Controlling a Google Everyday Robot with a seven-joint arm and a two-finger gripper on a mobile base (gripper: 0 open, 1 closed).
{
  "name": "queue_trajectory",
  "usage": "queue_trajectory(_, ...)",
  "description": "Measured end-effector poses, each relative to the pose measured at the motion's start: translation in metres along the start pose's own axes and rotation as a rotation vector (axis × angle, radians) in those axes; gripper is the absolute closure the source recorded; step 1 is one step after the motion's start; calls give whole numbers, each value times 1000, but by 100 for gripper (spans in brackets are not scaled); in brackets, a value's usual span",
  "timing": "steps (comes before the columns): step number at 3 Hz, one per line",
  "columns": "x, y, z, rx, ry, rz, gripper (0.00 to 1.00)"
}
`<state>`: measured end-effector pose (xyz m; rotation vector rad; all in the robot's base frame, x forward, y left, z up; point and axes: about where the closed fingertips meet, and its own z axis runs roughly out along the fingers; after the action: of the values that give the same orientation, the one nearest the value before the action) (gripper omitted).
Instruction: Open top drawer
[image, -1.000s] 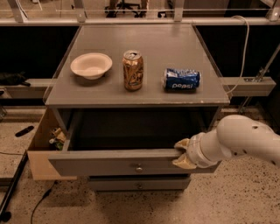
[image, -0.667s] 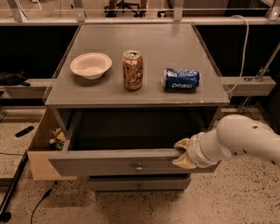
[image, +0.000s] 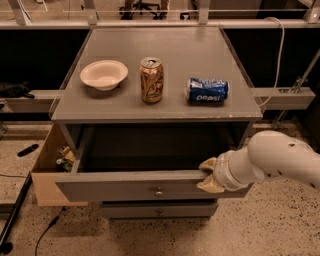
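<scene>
**Item: top drawer, pulled out, my gripper at its right end**

1. My gripper (image: 206, 175): at the right end of the top drawer's front panel. Its tan fingers (image: 208, 163) sit one over the panel's upper edge and one on its outer face, opening with the panel between them. My white arm (image: 280, 160) comes in from the right.
2. Top drawer (image: 125, 187): stands well out from the cabinet, dark grey interior exposed, small round knob (image: 159, 192) at the centre of the front.
3. Lower drawer (image: 135, 210): just beneath, narrower, shut.
4. Cabinet top (image: 165, 45), left to right: white bowl (image: 103, 74); gold can (image: 151, 80), upright; Pepsi can (image: 208, 90), on its side. All three apart from one another.
5. Wooden box (image: 45, 165): against the cabinet's left side, small items inside that I cannot make out.
</scene>
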<state>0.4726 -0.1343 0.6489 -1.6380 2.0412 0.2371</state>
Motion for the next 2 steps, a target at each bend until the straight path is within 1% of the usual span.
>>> queue_trajectory(1, 0, 0, 0, 0, 0, 0, 11)
queue_trajectory(2, 0, 0, 0, 0, 0, 0, 0)
